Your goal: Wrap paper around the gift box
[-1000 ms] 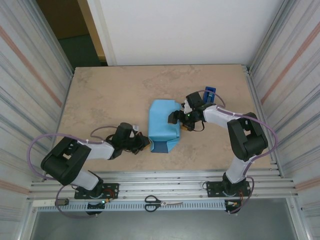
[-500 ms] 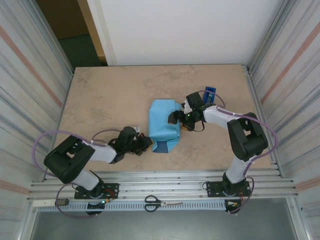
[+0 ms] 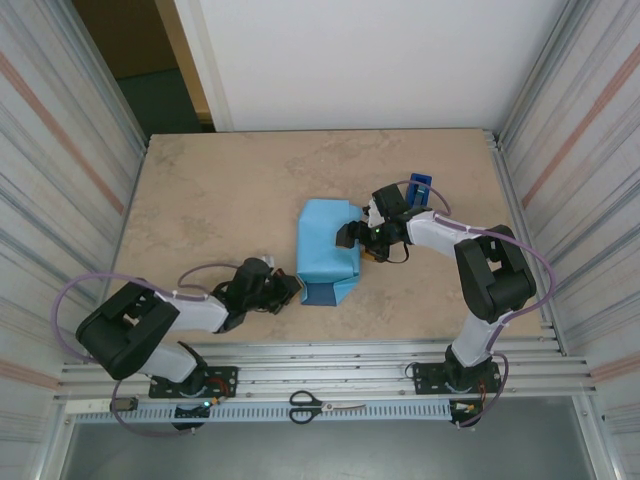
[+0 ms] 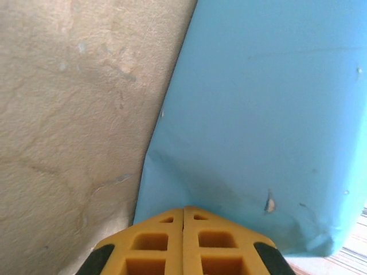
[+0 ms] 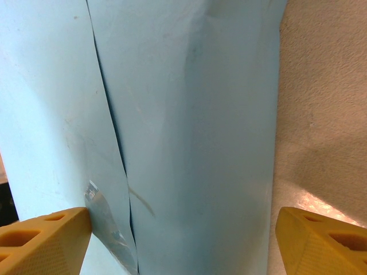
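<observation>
Left side: the left gripper (image 3: 287, 290) lies low over the table (image 3: 200, 200), its jaws clenched together with nothing between them. In the left wrist view the left gripper's (image 4: 183, 209) tip sits right at the paper's near left edge; whether it touches cannot be confirmed.

Centre: the paper (image 3: 325, 245) stands mid-table as a folded parcel, sky-blue face outward. Its near end gapes and shows a darker inside. What it encloses is covered.

In the right wrist view the paper (image 5: 189, 114) carries one overlapping seam running lengthwise, with a small glossy patch on it near the left finger.

Right of centre: the right gripper (image 3: 356, 240) is at the parcel's right flank. Its jaws are released and spread wide, straddling the parcel without closing on it (image 5: 183, 240).

Far right: a dark-blue tape dispenser (image 3: 420, 187) stands upright just behind the right arm.
</observation>
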